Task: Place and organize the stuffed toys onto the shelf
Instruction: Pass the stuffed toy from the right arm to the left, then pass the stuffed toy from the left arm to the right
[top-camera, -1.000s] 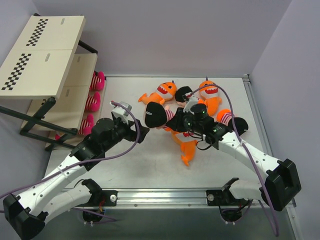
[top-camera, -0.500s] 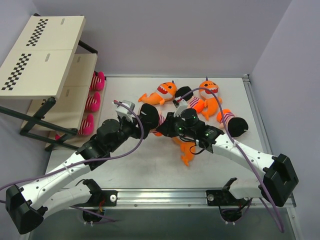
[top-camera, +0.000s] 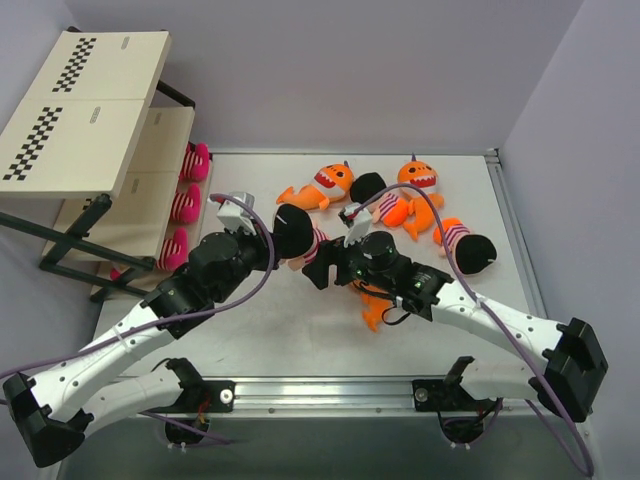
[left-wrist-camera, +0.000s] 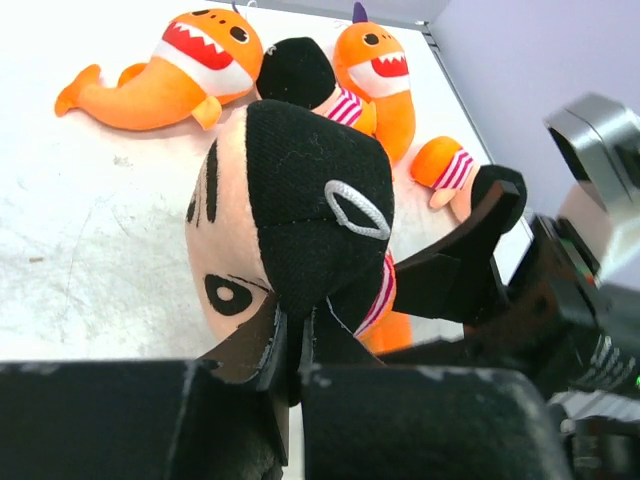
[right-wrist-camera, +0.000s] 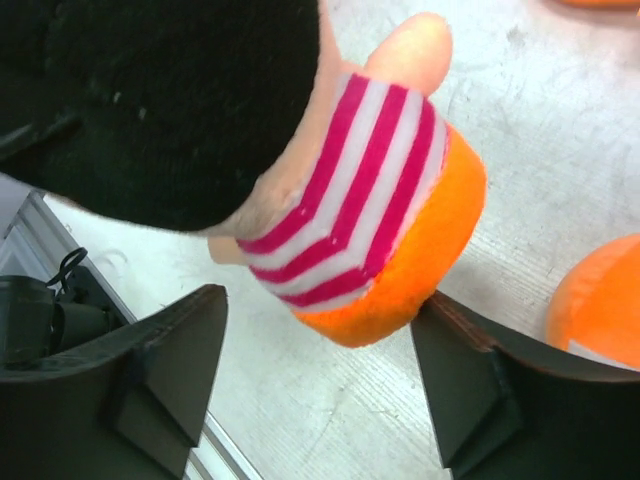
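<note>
Shelf (top-camera: 90, 110): three pink striped toys (top-camera: 185, 205) lined up on a lower tier.
Table (top-camera: 290, 330): sharks and dolls (top-camera: 325, 186), roughly five, not yet shelved.
Black-headed doll (top-camera: 292, 230): mid-table, head clenched in left gripper (top-camera: 272, 246).
Right gripper (right-wrist-camera: 320, 305): released, jaws straddling the doll's orange base.

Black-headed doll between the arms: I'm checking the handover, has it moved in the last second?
Yes. The black-headed doll has shifted slightly left, toward the shelf, now held by the left tool.
</note>
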